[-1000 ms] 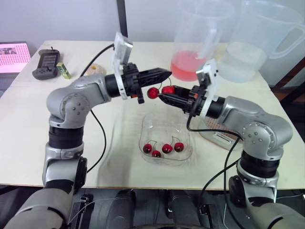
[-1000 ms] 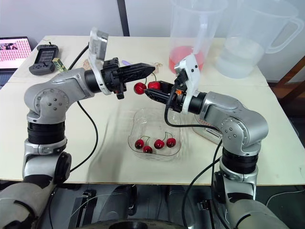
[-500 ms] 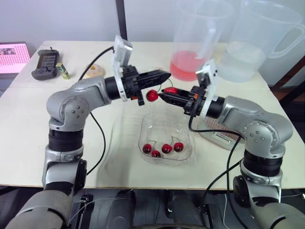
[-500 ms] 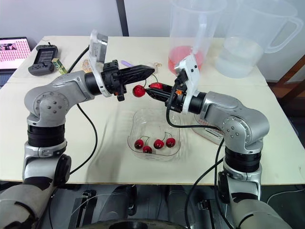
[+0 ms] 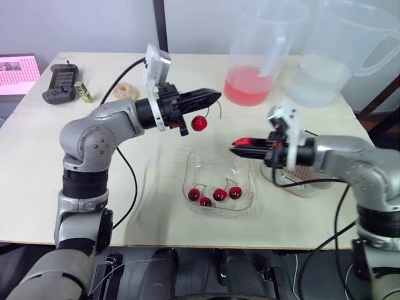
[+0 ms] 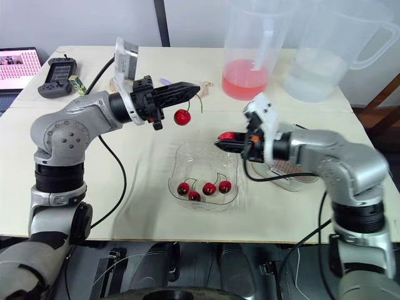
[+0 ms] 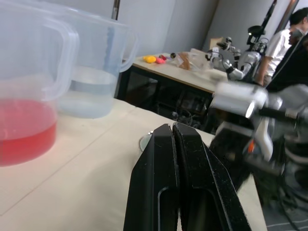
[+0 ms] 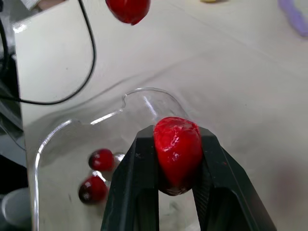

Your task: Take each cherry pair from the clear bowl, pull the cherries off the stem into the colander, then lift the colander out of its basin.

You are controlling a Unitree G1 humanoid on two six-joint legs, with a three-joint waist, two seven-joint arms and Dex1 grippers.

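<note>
L tool (image 5: 215, 97) clenched on stem (image 6: 201, 104); one cherry (image 5: 199, 124) hangs from it, above worktop (image 5: 37, 156), just beyond clear bowl (image 5: 187, 170). R tool (image 5: 236, 144) clenched on single cherry (image 8: 177, 153), over bowl's right side, near colander (image 5: 300, 174). Tools well apart. Four cherries w/ stems (image 5: 219, 194) lie in bowl btm.

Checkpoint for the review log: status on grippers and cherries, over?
Left gripper shut on thin stem, dangling red cherry attached. Right gripper shut on loose red cherry above clear plastic bowl, short of colander. Four cherries in bowl. Path unobstructed.
</note>
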